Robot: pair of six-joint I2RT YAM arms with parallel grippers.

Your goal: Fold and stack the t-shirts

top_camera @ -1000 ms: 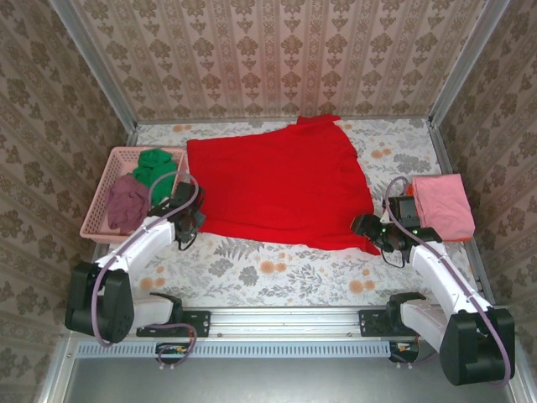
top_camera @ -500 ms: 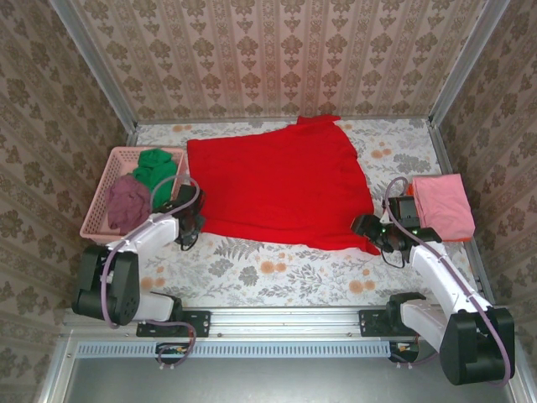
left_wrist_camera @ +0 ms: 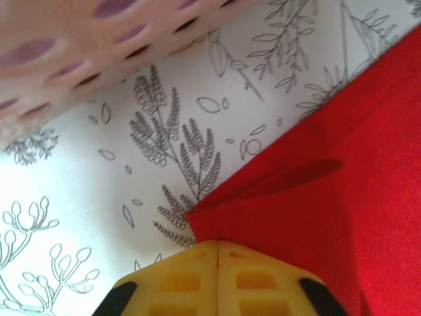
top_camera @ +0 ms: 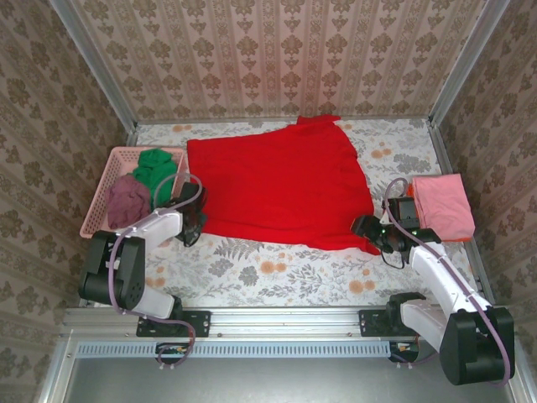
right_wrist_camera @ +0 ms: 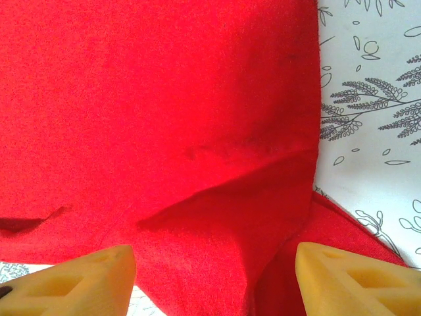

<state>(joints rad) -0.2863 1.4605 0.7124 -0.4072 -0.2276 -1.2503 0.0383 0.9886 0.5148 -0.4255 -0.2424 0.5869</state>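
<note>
The red t-shirt is laid flat across the middle of the floral table surface. It lies between the two grippers and extends away from both towards the far wall. In the top external view the left gripper is located at the shirt's near-left corner and the right gripper at its near-right corner. Finger spacing cannot be read there, but it is resolved in the wrist views. In the left wrist view the left gripper is seen closed. Its yellow fingers are pressed together along a single seam, and the shirt's corner is pinched at the tips. A raised fold of red cloth is seen just ahead of them. The lattice wall of the pink basket is seen further ahead and to the side, with bare table between, and a dusky colour is visible through its holes. In the right wrist view the right gripper is held wide apart, and creased red cloth spans the whole gap between the fingers. From above, the basket is placed just outboard of the left gripper. A green t-shirt and a maroon t-shirt are held in it. A folded pink t-shirt is placed just outboard of the right gripper, apart from the red one.
</note>
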